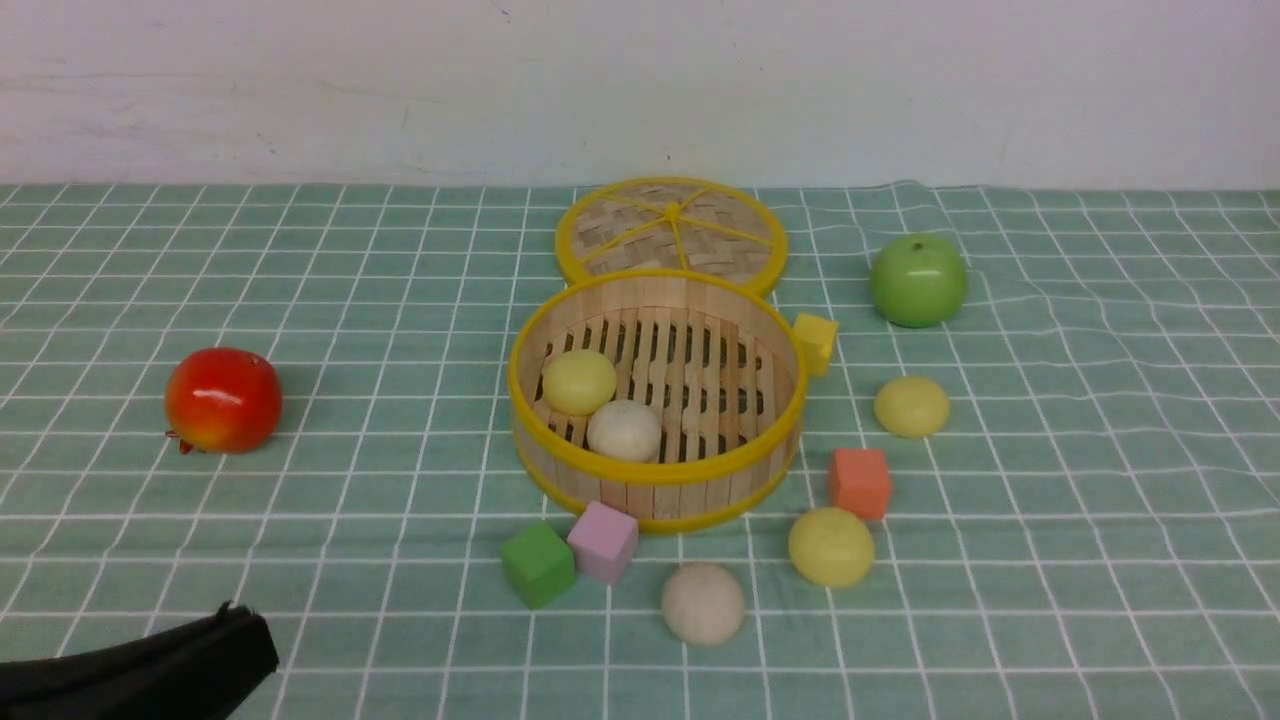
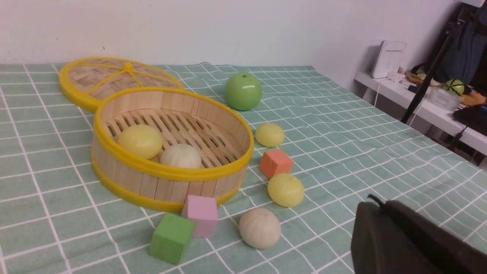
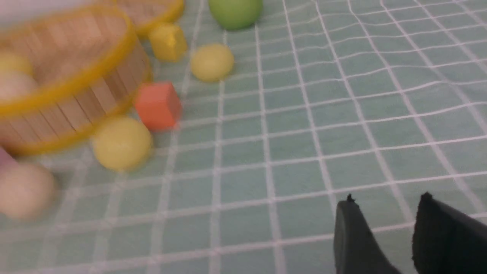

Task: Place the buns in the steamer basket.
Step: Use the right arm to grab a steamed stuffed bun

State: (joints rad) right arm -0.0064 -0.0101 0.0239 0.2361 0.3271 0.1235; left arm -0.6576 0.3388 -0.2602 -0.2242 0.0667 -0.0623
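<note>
The steamer basket stands mid-table and holds two buns, a pale yellow one and an off-white one. Three more buns lie on the cloth: a yellow one to the basket's right, another yellow at its front right, and a beige one in front. My left gripper is shut and empty, raised at the front left, far from the buns. The right gripper shows only in the blurred right wrist view, open over bare cloth, to the right of the yellow bun.
The woven lid lies flat behind the basket. A green apple sits at the back right and a red pomegranate at the left. Yellow, orange, pink and green cubes crowd the basket.
</note>
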